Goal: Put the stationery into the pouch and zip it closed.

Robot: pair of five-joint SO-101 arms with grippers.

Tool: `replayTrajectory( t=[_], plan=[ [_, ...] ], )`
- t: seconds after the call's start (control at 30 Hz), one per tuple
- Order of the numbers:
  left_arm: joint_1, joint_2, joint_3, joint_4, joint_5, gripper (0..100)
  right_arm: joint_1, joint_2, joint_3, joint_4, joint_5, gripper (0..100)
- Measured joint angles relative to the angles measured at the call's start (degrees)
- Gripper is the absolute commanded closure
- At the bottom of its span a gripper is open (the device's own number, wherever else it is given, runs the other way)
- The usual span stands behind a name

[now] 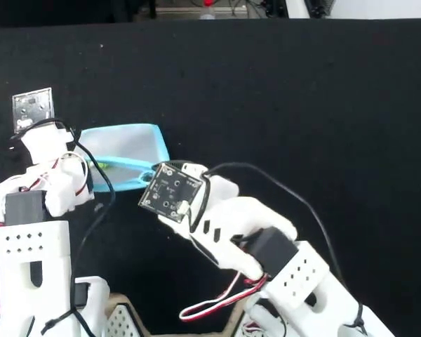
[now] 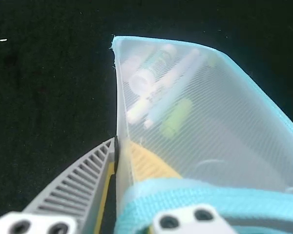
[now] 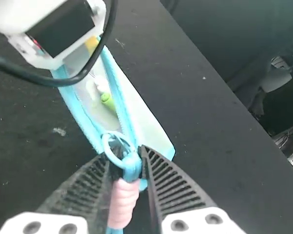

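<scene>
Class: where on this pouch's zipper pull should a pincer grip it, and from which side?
Probably best on the zipper pull just past its ring, coming from the pouch's end in line with the zip. The pull sticks out there, clear of the mesh.

Arms (image 1: pixel 252 239) hem pouch (image 1: pixel 126 144); far table (image 1: pixel 302 91) open.

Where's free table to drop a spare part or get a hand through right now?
Free: the table right of the right arm, and the far strip beyond the pouch. Crowded: near left, where the left claw grips the pouch's end, the right claw pinches the zipper pull, and cables hang between the arms.
</scene>
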Motion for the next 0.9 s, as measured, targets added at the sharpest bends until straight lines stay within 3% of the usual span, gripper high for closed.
replayTrajectory(
  t=[0.4,0.9],
  plan=[
    [-0.1,0.1,-2.9,0.4,-2.5,97,0.0,0.0,0.1,-5.0,0.0,98.8],
    [5.8,2.1,-16.5,5.7,-6.1,97,-0.4,-1.1,-7.3,1.5,0.0,98.8]
  ],
)
